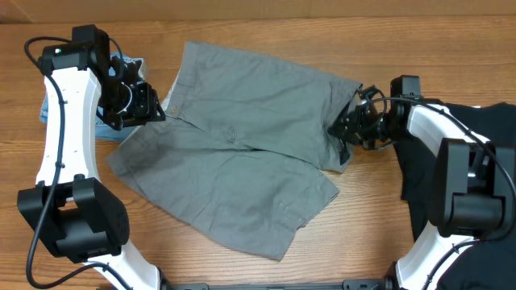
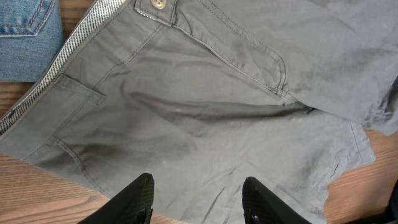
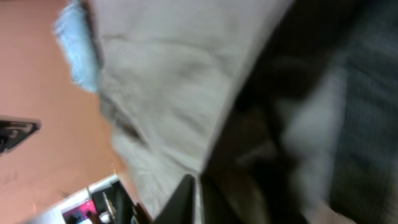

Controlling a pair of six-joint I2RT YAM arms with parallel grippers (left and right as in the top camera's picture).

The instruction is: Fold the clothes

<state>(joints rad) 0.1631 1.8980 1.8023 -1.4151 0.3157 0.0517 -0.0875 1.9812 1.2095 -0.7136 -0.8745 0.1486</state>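
Observation:
The grey shorts (image 1: 242, 153) lie spread on the wooden table, waistband to the left and legs to the right. My left gripper (image 1: 149, 109) is open and empty, hovering at the waistband side. In the left wrist view its fingertips are over the cloth of the shorts (image 2: 205, 99), with the waistband button (image 2: 158, 3) at the top. My right gripper (image 1: 348, 129) is at the hem of the far leg. The right wrist view is blurred, and the fingers (image 3: 198, 193) appear pinched on the grey cloth (image 3: 168, 81).
Light-blue denim jeans (image 1: 121, 68) lie at the far left behind my left arm, and they also show in the left wrist view (image 2: 25, 31). A black garment (image 1: 484, 153) lies at the right under my right arm. Bare wood (image 1: 379, 217) shows in front.

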